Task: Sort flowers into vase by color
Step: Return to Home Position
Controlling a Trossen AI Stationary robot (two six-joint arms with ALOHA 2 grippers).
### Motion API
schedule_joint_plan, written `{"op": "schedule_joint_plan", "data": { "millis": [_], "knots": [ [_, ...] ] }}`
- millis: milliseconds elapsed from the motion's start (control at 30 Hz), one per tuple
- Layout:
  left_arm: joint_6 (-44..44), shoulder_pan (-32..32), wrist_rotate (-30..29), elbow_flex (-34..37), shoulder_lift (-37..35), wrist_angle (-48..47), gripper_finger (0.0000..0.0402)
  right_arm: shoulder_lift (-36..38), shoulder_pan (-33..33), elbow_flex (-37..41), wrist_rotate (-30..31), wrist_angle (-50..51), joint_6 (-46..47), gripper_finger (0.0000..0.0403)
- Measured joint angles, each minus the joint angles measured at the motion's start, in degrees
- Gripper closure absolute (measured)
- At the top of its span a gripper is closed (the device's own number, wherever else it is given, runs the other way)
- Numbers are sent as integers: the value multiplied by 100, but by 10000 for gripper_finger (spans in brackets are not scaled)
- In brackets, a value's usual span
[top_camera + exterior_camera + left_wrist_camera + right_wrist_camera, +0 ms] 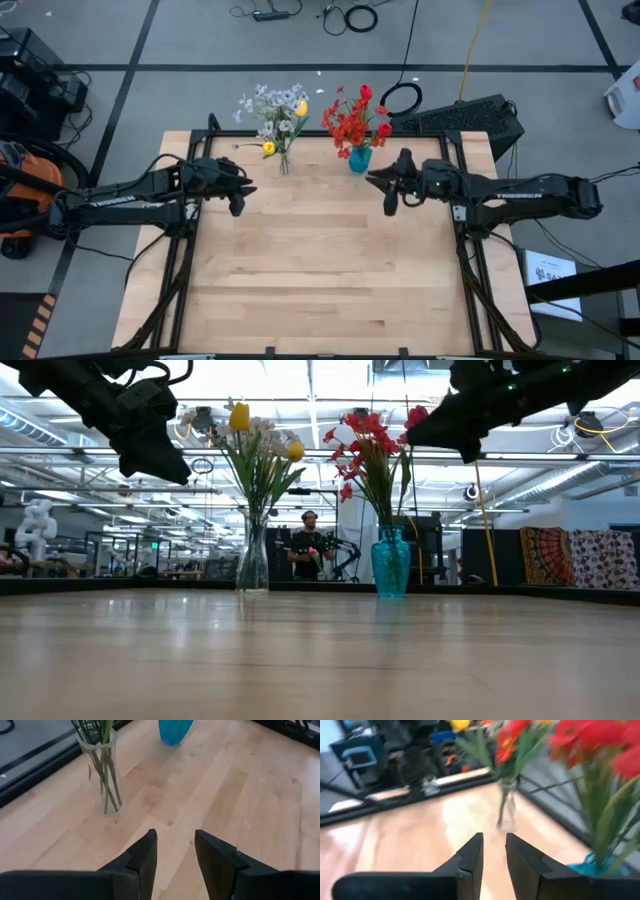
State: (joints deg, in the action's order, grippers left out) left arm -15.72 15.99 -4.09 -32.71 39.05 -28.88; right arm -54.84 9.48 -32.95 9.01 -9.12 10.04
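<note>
Two grippers are held raised and empty, fingers slightly parted, the left gripper before the clear vase and the right gripper before the blue vase, because sorting appears finished: red flowers are seated in the blue, pale and yellow flowers in the clear.

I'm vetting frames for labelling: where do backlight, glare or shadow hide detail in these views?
Low view: bright ceiling lights backlight the left gripper and right gripper into dark silhouettes; the wooden tabletop carries pale glare in front of the clear glass vase and blue glass vase. High view: even light, no strong glare. Left wrist view: mild sheen on the wood.
</note>
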Motion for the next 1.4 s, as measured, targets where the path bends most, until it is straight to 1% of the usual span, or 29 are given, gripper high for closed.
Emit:
{"op": "schedule_joint_plan", "data": {
  "millis": [100, 200, 300, 367, 467, 600, 667, 733, 800, 900, 1000, 1067, 1133, 1300, 1400],
  "knots": [
    [9, 0, -84, 0, 0, 75, 263, 60, -182, 0, -31, 355, 58, 345],
    [505, -111, 20, 5, 0, 346, 263, 62, -411, 0, -71, 586, 88, 373],
    [658, -390, 44, 184, -2, 1040, 263, 62, -683, 0, -226, 660, 123, 398],
    [797, -636, -33, 419, -2, 1699, 264, 62, -883, 0, -179, 758, 186, 397],
    [953, -980, -310, 830, -15, 2530, 274, 62, -1155, 0, 1, 947, 274, 401],
    [1045, -1293, -352, 1252, -133, 3056, 293, 62, -1448, 0, 35, 1056, 387, 402],
    [1090, -1382, -156, 1398, -294, 3067, 302, 62, -1552, 0, 33, 1128, 429, 402],
    [1304, -1417, 245, 1451, -495, 3047, 310, 62, -1629, 0, 34, 1129, 429, 402],
    [1505, -1419, 522, 1451, -748, 2969, 320, 62, -1648, 0, 36, 1124, 432, 402],
    [1797, -1414, 643, 1451, -1130, 2782, 340, 62, -1648, 0, 90, 1102, 436, 402],
    [1935, -1414, 670, 1451, -1497, 2599, 367, 62, -1648, 0, 416, 1088, 542, 403],
    [1945, -1414, 696, 1467, -1694, 2514, 387, 62, -1646, 0, 488, 1088, 571, 403],
    [1912, -1414, 751, 1620, -1912, 2653, 396, 62, -1646, 0, 497, 1088, 571, 403],
    [1516, -1414, 871, 2299, -2429, 3475, 398, 62, -1646, 0, 497, 1072, 580, 403],
    [1386, -1414, 884, 2606, -2748, 3745, 399, 62, -1646, 0, 497, 1072, 580, 403]
  ]
}}
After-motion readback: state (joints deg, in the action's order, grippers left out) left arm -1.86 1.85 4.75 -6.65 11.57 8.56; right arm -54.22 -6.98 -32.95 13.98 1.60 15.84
